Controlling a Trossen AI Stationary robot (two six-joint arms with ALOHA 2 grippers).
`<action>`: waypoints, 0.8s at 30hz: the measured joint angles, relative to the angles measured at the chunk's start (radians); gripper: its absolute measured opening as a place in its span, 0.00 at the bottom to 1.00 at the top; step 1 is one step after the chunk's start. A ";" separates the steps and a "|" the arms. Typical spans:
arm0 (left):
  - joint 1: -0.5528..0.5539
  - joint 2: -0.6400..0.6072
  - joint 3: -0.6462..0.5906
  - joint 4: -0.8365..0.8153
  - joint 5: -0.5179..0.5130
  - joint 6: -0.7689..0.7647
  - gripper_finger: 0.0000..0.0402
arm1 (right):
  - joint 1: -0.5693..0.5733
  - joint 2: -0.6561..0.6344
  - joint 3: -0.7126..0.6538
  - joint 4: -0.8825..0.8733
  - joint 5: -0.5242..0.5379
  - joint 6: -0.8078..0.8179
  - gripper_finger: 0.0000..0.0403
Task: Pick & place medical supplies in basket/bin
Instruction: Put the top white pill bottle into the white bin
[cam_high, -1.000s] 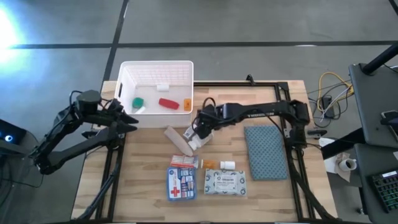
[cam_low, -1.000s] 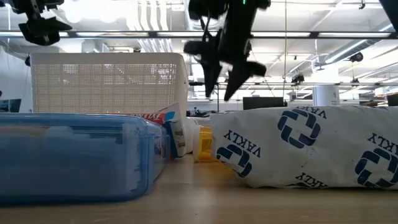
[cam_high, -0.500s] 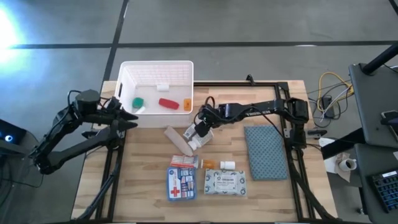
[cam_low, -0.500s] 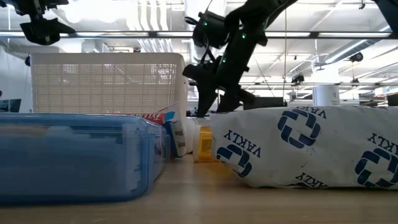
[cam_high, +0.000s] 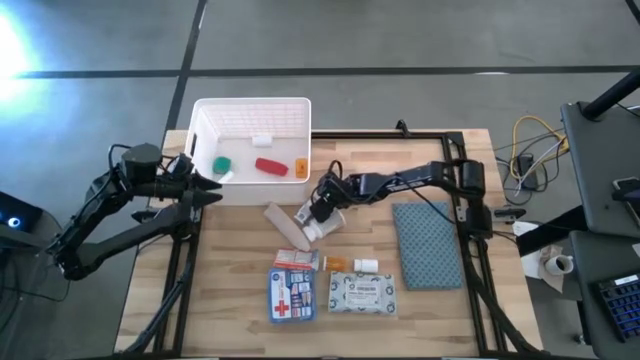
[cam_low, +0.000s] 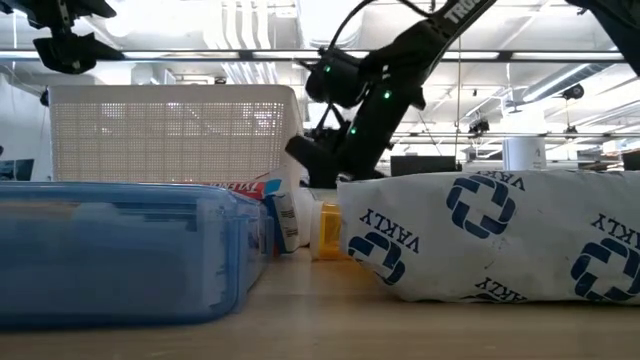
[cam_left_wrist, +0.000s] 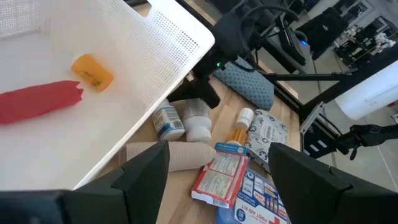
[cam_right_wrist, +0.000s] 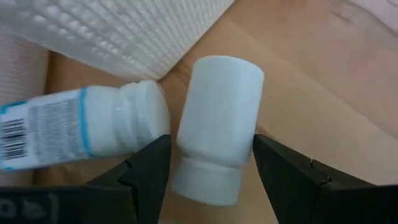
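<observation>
White pill bottle (cam_right_wrist: 217, 124) now sits between the lowered right claw's (cam_high: 318, 207) parted fingers

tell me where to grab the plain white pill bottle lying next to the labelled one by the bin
Grip the plain white bottle across its round body, just above the narrower cap end, coming down from above. It lies on its side on the table, and the right gripper already straddles it, one finger on each flank. The labelled bottle crowds one side, so keep the fingers narrow.
</observation>
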 joint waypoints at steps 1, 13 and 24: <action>0.000 0.000 0.000 0.000 0.000 0.000 0.63 | 0.000 0.009 0.005 0.000 0.001 0.000 0.54; 0.000 0.000 0.000 -0.003 0.000 0.000 0.63 | -0.010 0.028 0.020 0.011 0.034 -0.003 0.54; 0.000 0.000 -0.006 -0.003 -0.002 0.008 0.63 | -0.011 0.078 0.030 0.025 0.036 -0.071 0.51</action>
